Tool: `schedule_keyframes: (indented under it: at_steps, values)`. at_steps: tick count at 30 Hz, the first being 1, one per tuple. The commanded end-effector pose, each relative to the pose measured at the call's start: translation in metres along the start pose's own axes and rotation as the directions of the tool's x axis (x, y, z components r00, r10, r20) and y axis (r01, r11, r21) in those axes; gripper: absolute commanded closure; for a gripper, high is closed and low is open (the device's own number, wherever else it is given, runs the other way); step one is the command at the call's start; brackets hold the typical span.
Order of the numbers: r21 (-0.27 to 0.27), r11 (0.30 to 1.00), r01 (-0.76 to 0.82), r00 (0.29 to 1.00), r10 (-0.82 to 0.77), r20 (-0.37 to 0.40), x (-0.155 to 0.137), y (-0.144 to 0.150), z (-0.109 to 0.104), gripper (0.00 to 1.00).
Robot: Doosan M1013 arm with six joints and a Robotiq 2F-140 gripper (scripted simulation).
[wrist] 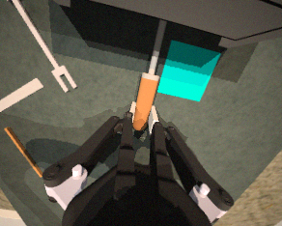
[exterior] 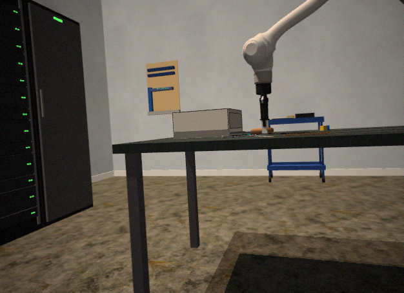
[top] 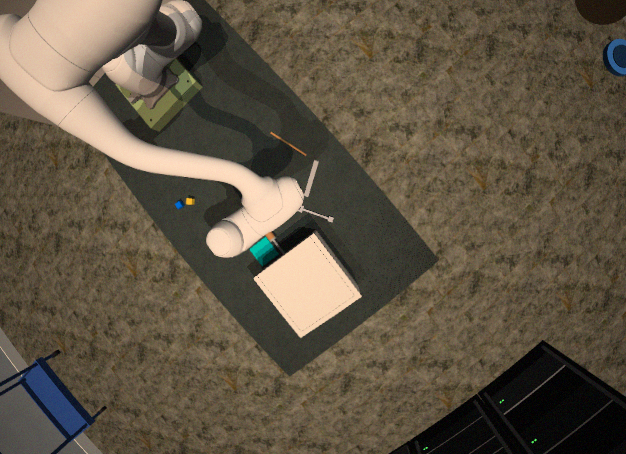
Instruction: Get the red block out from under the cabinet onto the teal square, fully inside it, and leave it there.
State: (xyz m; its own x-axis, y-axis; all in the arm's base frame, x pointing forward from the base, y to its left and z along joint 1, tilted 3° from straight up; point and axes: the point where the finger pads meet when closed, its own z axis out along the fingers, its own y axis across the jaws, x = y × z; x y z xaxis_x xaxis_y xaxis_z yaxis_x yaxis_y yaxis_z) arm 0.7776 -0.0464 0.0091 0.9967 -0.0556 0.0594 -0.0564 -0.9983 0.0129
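The orange handle of a grey-shafted tool (wrist: 146, 98) was gripped by the closed black two-finger gripper (wrist: 141, 121), its shaft pointed under the beige box-shaped cabinet (top: 307, 284). The flat teal square (wrist: 187, 70) lay just beside the shaft, at the cabinet's edge. The red block could not be seen.

On the table (top: 384, 236), the cabinet (top: 307, 285) sits near one end, the square (wrist: 188, 72) just before its open side. A tool (wrist: 146, 98) is held beside the square, its shaft reaching under the cabinet. A fork (wrist: 43, 45), strip (wrist: 16, 95) and rod (wrist: 23, 151) lie to its left.
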Motion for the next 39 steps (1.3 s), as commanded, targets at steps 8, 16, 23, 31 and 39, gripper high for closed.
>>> schedule_keyframes:
  at_steps: [8, 16, 23, 31, 39]
  values:
    - [0.001, 1.0, 0.002, 1.0, -0.002, 0.0, -0.001, 0.0024, -0.0005, 1.0]
    - [0.001, 1.0, 0.002, 1.0, -0.002, 0.0, -0.001, 0.0024, -0.0005, 1.0]
    - [0.001, 1.0, 0.002, 1.0, -0.002, 0.0, -0.0013, 0.0024, -0.0005, 1.0]
    - [0.001, 1.0, 0.002, 1.0, -0.002, 0.0, -0.0028, 0.0024, -0.0005, 1.0]
    - [0.001, 1.0, 0.002, 1.0, -0.002, 0.0, -0.0078, 0.0024, -0.0005, 1.0]
